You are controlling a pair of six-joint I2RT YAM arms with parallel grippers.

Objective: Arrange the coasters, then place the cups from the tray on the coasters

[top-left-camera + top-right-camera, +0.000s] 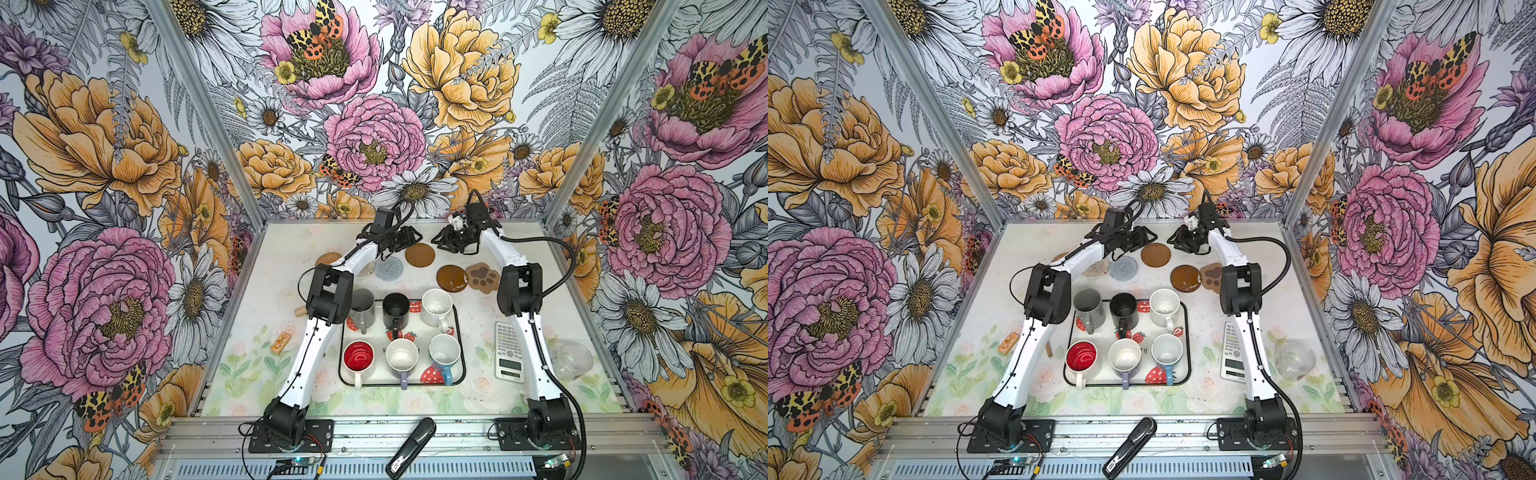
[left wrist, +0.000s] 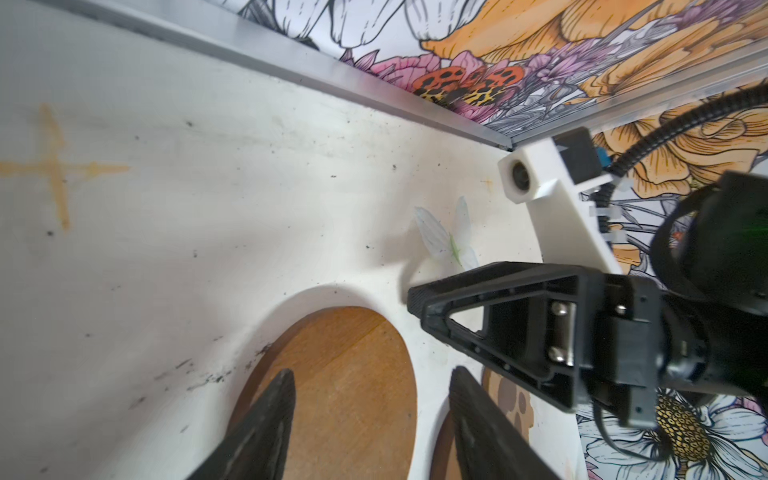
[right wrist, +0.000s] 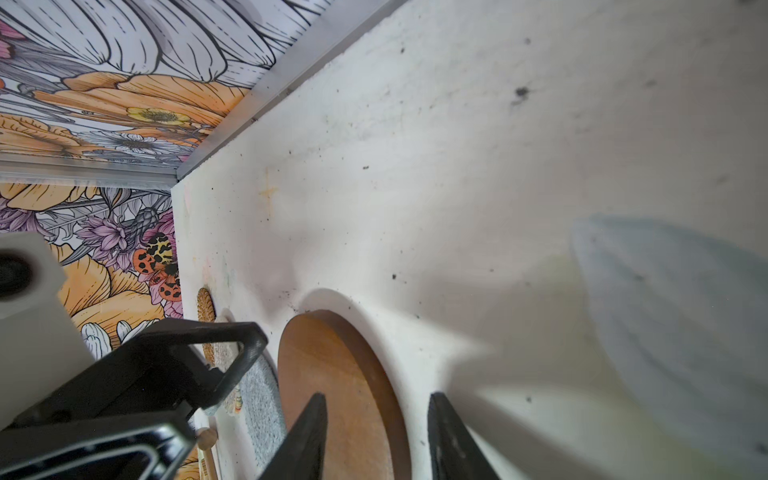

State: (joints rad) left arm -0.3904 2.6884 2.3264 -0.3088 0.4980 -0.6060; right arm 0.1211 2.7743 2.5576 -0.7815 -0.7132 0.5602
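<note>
Six coasters lie along the back: tan rattan, cream crochet, grey-blue crochet, a brown disc, a second brown disc and the paw. My left gripper and right gripper face each other over the far brown disc, both open and empty. In the right wrist view one finger hangs over the disc, the other past its edge. The strawberry tray holds the cups: grey, black, speckled white, red-inside, lavender, blue.
A white calculator and a clear glass jar sit right of the tray. A small orange box and a wooden stick lie to its left. A black handheld device rests on the front rail. The back wall stands close behind both grippers.
</note>
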